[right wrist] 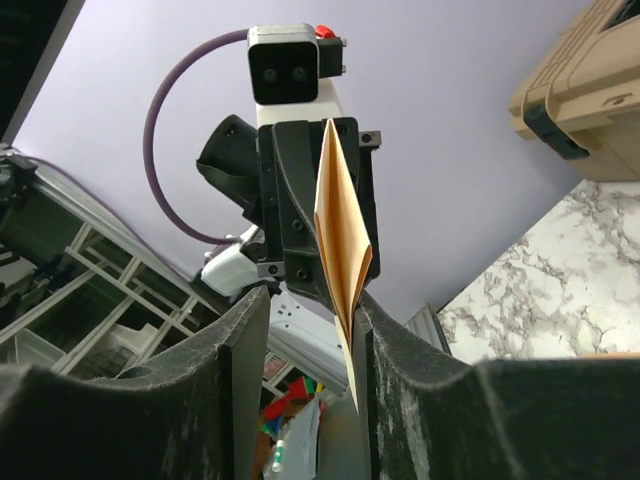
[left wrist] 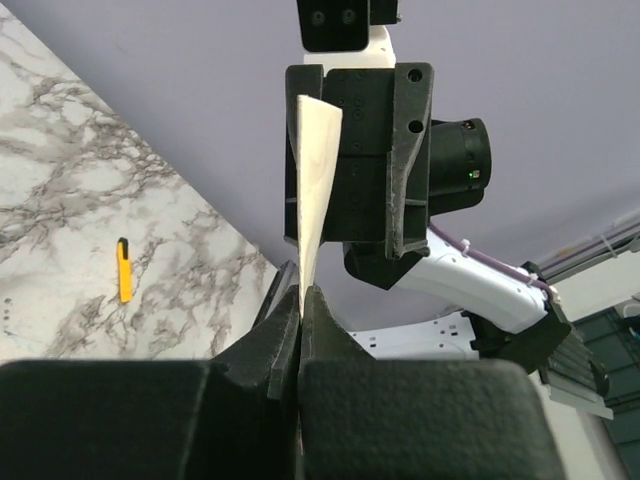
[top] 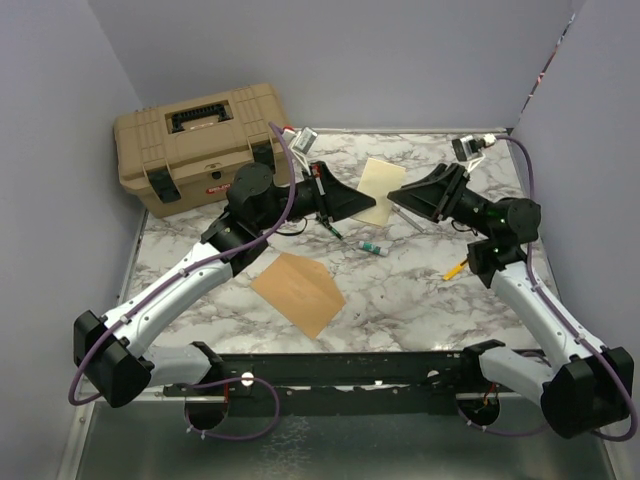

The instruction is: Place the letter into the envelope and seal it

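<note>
letter [top: 377, 188]: pale peach-tan rectangular paper sheet, aloft over far middle of counter [top: 420, 290] | left jaws pinch its edge | right jaws apart around it (sheet leaning on one side) | envelope [top: 300, 292]: kraft-brown, pointed-flap, flat by near edge | risk: left jaws release early, sheet falls

Soft, even light falls from above in the overhead view, and the arms [top: 180, 285] cast only faint shadows on the table [top: 400, 300]. Both wrist views blur the near fingers [right wrist: 420, 400]. The letter [right wrist: 345, 240] looks warmer-toned in the right one.
</note>
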You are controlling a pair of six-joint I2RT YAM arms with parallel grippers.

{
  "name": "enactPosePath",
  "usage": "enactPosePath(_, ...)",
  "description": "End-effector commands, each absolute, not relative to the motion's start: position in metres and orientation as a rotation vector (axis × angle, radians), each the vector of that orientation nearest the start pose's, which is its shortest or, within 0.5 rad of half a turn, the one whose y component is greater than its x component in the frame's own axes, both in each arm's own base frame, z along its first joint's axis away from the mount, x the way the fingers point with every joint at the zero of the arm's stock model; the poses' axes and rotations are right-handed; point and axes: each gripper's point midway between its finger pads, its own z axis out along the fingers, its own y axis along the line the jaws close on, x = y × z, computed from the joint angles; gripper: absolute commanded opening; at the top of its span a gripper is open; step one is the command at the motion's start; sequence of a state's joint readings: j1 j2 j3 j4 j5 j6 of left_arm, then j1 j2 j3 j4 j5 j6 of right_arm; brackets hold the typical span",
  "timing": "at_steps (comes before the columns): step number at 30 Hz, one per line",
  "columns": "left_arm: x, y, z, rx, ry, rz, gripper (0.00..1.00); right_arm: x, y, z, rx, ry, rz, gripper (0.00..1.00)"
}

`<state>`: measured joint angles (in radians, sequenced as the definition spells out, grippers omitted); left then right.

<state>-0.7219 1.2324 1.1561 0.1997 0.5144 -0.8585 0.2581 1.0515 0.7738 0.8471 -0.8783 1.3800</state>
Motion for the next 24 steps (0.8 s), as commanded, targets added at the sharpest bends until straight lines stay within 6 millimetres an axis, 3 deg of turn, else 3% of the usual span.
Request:
enactPosePath(1,0.22,-0.345,0.414,0.308,1.613,-1.675,0.0,0.223,0.23,0.431,-0.239,1.364,1.849,0.39)
enactPosePath(7,0.221,-0.342,0.42,0.266,1.579,-1.687,0.0,0.23,0.236,0.429,-0.226,1.395,1.839,0.27)
enactPosePath(8,0.221,-0.342,0.42,0.263,1.574,-1.689,0.0,0.231,0.236,0.429,-0.223,1.401,1.832,0.24)
enactPosePath(10,0.221,-0.341,0.421,0.265,1.564,-1.69,0.0,0.234,0.237,0.428,-0.213,1.413,1.822,0.04)
enactPosePath(13,0.222,-0.34,0.421,0.259,1.558,-1.68,0.02,0.237,0.238,0.424,-0.196,1.439,1.815,0.01)
enactPosePath(16,0.229,-0.338,0.41,0.255,1.589,-1.608,0.3,0.246,0.238,0.414,-0.158,1.498,1.761,0.0)
enactPosePath(19,0.249,-0.325,0.375,0.197,1.712,-1.395,0.78,0.267,0.236,0.39,-0.083,1.652,1.606,0.01)
enactPosePath(24,0.273,-0.274,0.287,-0.001,1.952,-0.987,0.95,0.288,0.22,0.319,-0.002,1.931,1.301,0.0)
